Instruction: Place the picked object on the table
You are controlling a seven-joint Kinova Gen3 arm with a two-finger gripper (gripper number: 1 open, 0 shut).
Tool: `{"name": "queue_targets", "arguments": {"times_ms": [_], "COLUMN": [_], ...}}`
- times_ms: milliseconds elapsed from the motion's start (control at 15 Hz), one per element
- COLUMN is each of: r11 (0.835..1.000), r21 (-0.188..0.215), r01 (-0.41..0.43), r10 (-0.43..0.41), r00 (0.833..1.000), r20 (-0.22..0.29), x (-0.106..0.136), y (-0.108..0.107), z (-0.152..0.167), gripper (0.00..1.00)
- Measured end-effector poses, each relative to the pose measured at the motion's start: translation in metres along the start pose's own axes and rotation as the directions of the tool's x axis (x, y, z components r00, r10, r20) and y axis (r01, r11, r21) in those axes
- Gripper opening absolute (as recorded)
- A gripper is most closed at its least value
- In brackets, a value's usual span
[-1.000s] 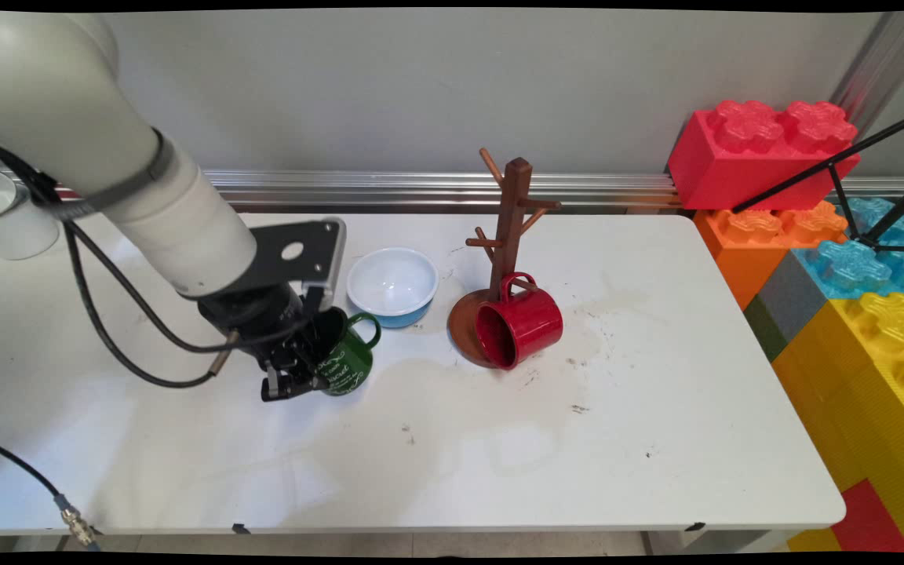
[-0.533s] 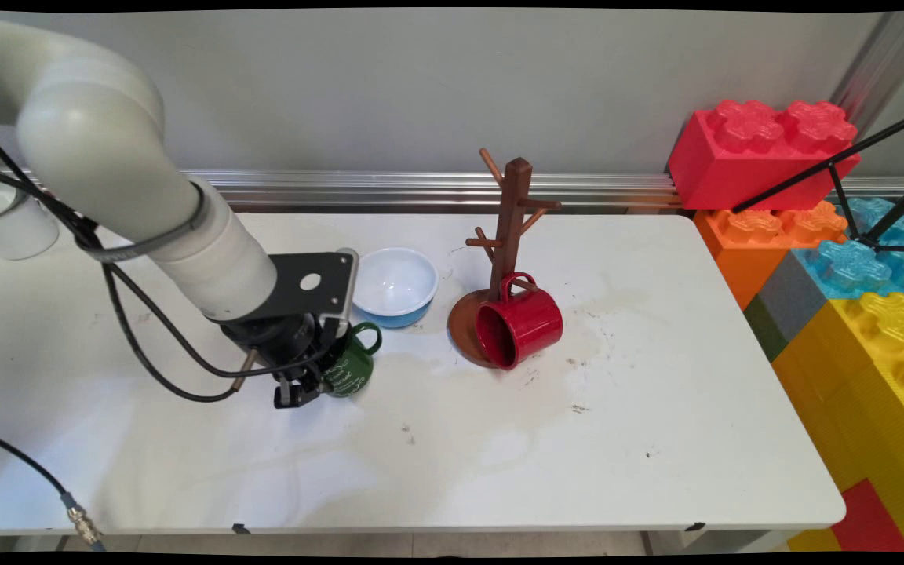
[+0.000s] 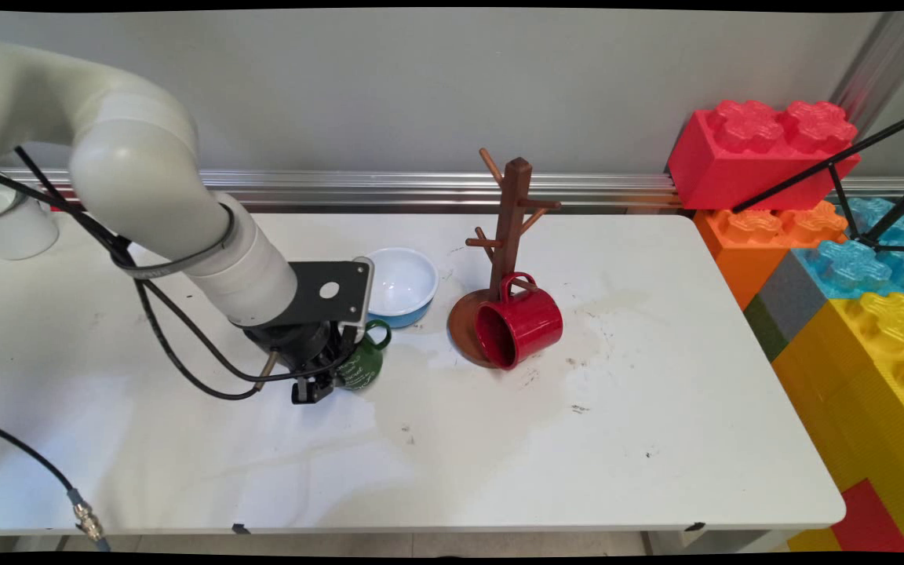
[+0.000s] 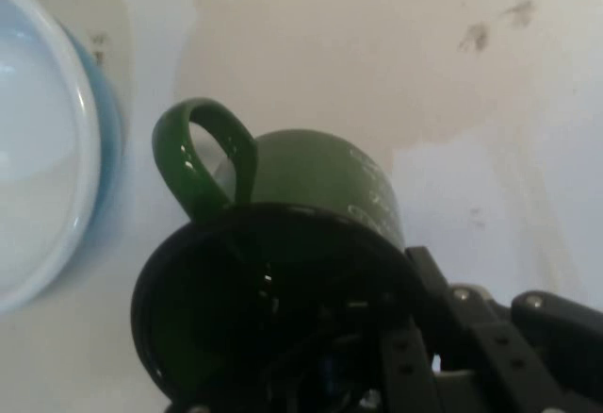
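Green mug (image 3: 363, 366) | rim pinched between jaws, 1 finger inside | beside blue bowl (image 3: 401, 286)

The green mug (image 3: 364, 366) bears white handwritten lettering on its side, too small to read; no other text shows.
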Motion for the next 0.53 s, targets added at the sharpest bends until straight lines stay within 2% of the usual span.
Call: {"name": "queue_targets", "arguments": {"times_ms": [533], "r11": [1.000], "r21": [0.009], "r01": [-0.003], "r10": [0.003], "r00": [1.000], "r20": [0.018], "x": [0.004], "y": [-0.005], "z": [0.015], "gripper": [0.00]}}
